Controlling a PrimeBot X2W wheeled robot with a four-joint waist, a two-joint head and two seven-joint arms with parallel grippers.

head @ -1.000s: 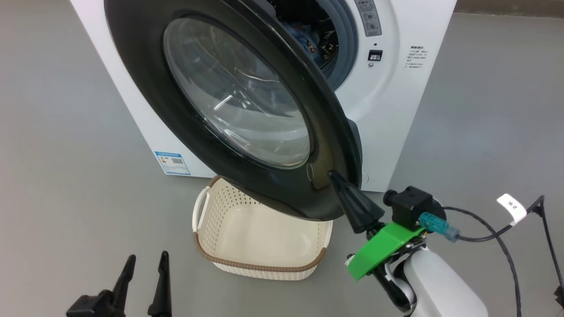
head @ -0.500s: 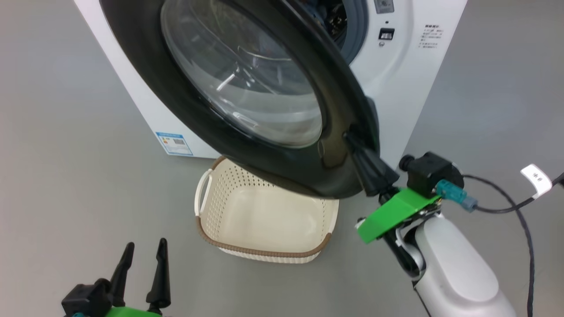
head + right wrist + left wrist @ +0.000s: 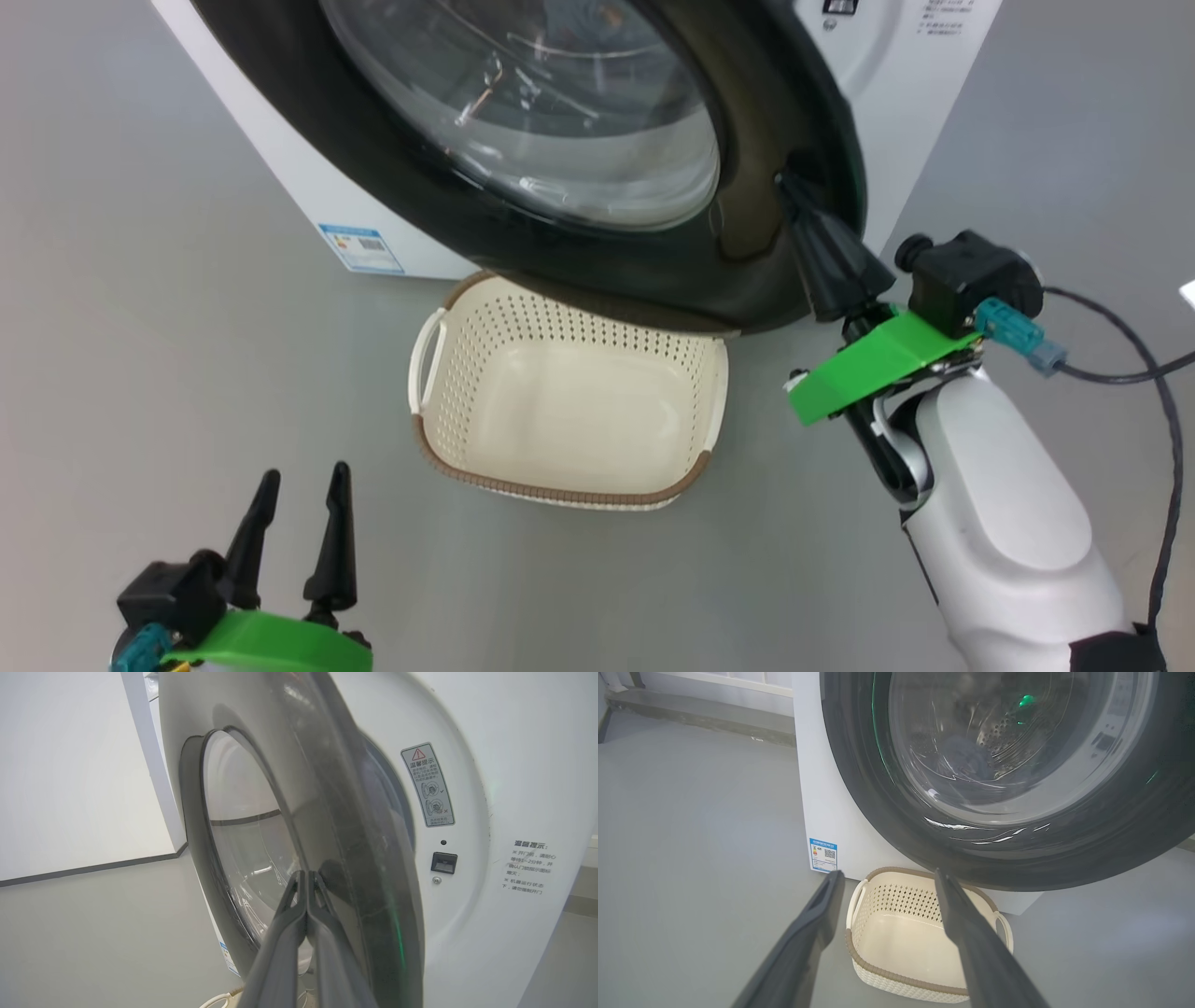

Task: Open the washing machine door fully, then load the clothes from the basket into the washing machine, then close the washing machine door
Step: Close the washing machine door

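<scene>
Black glossy rim of the washing machine door point(image 3: 597, 271) right up against the tips of the right gripper point(image 3: 787, 180), fingers pinched together with nothing between them, close to the door's free edge. Looks like the closing step.

Round, so no real long axis. Standing upright, outer face turned toward the pincer, swung at an angle off the white washing machine point(image 3: 514, 765), hinge side away to the pincer's left. Probably needs a push straight ahead of the tips, toward the latch slot point(image 3: 444, 862) just beyond and to the right.

Left gripper point(image 3: 303, 474) well back, fingers spread, holding nothing, clearly the farther one. Basket point(image 3: 560, 492) below the door, looks empty. Bluish lump behind the glass, maybe the clothes point(image 3: 966, 760), too blurry to call.
</scene>
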